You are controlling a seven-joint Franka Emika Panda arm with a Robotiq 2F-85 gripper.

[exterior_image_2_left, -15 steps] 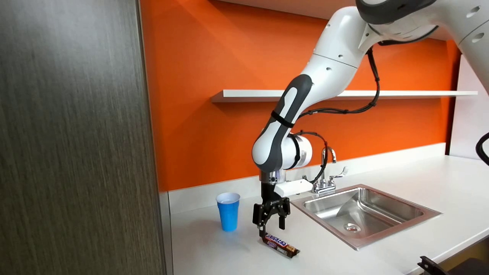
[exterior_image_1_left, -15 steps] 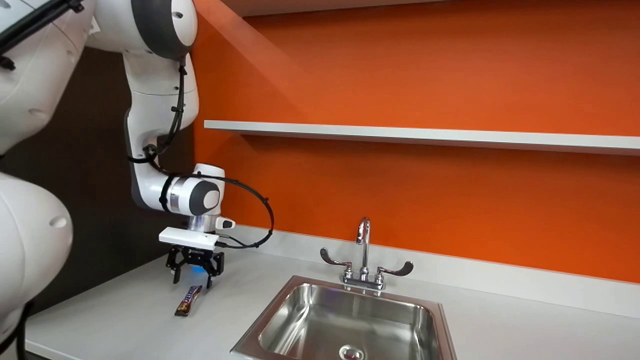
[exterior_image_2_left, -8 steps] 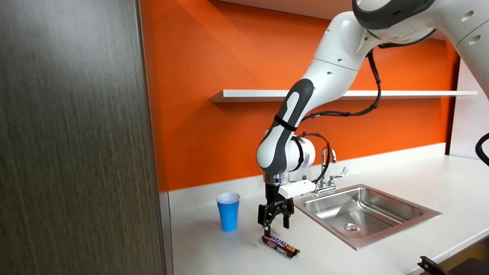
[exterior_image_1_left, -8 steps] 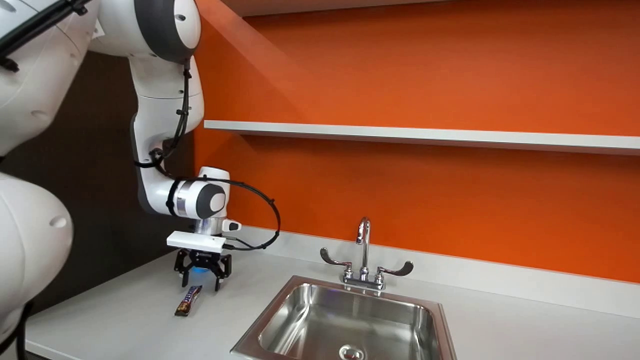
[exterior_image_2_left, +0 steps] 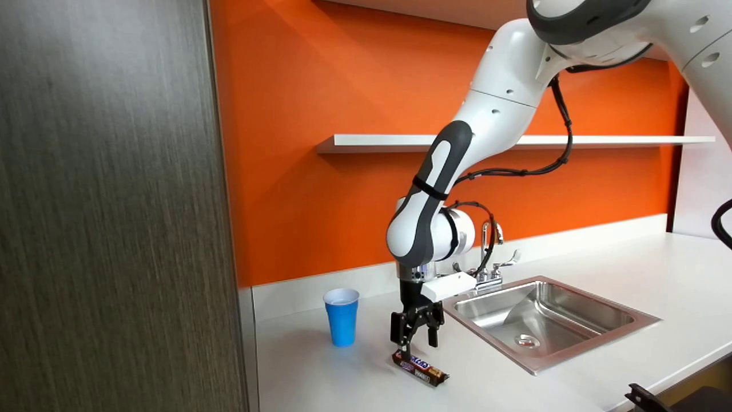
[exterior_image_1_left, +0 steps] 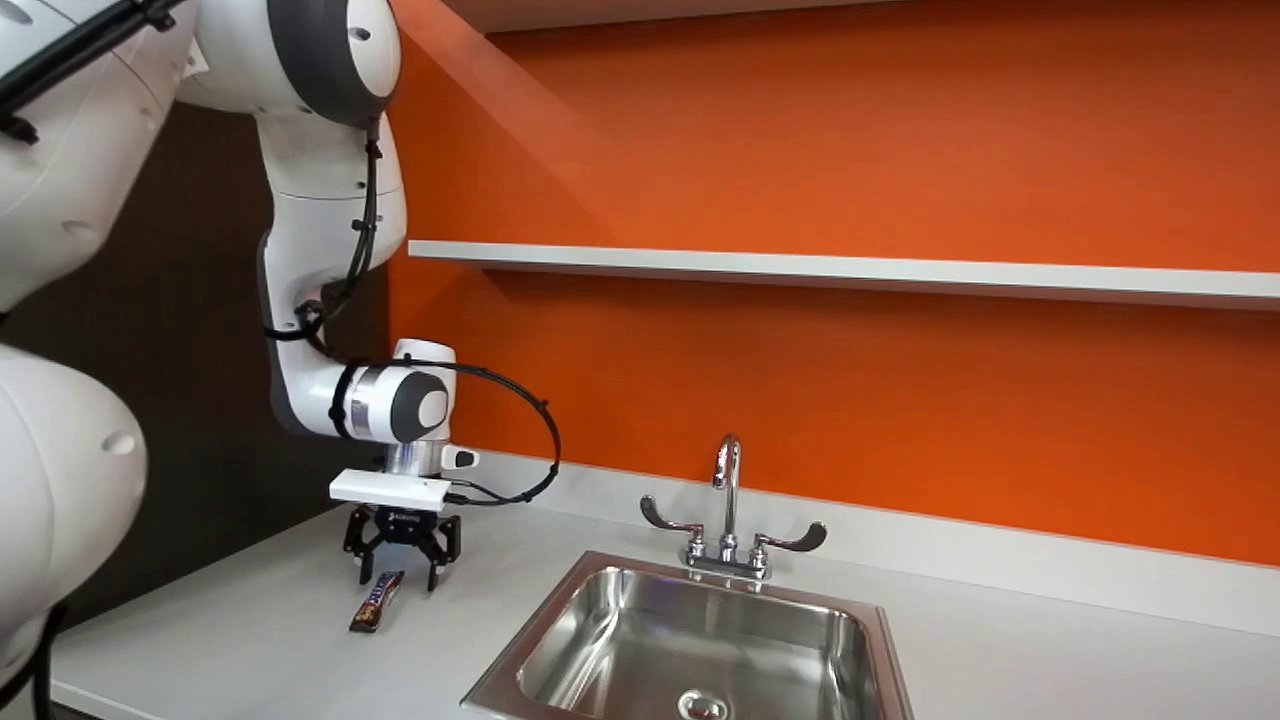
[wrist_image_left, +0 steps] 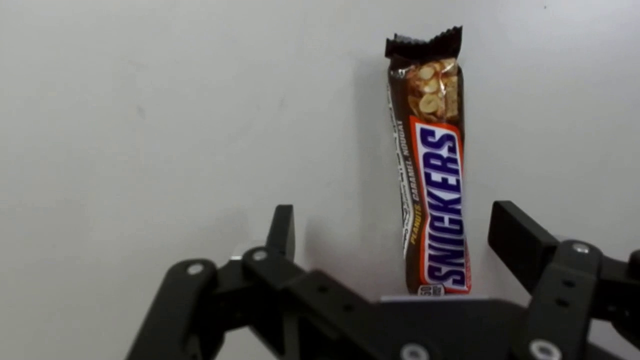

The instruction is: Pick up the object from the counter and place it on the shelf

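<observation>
The object is a thin dark brown Snickers bar [exterior_image_1_left: 377, 602] lying flat on the pale counter [exterior_image_1_left: 250, 640]. It also shows in an exterior view [exterior_image_2_left: 422, 369] and in the wrist view [wrist_image_left: 435, 165], where its lower end is hidden by the gripper body. My gripper [exterior_image_1_left: 399, 580] is open and empty, pointing down just above the counter at the bar's far end. In the wrist view the fingers [wrist_image_left: 392, 215] stand apart on either side of the bar, which lies nearer the right finger. The pale shelf [exterior_image_1_left: 840, 270] runs along the orange wall above, and shows in an exterior view [exterior_image_2_left: 629, 141].
A blue cup [exterior_image_2_left: 342, 320] stands on the counter near the wall, beside the gripper. A steel sink [exterior_image_1_left: 545, 620] with a chrome faucet [exterior_image_1_left: 730, 500] lies to the right of the gripper in both exterior views. A dark wood panel [exterior_image_2_left: 114, 206] borders the counter's left end.
My gripper has moved a little to the right and lower, towards the counter, in both exterior views. It stays open. The bar has not moved.
</observation>
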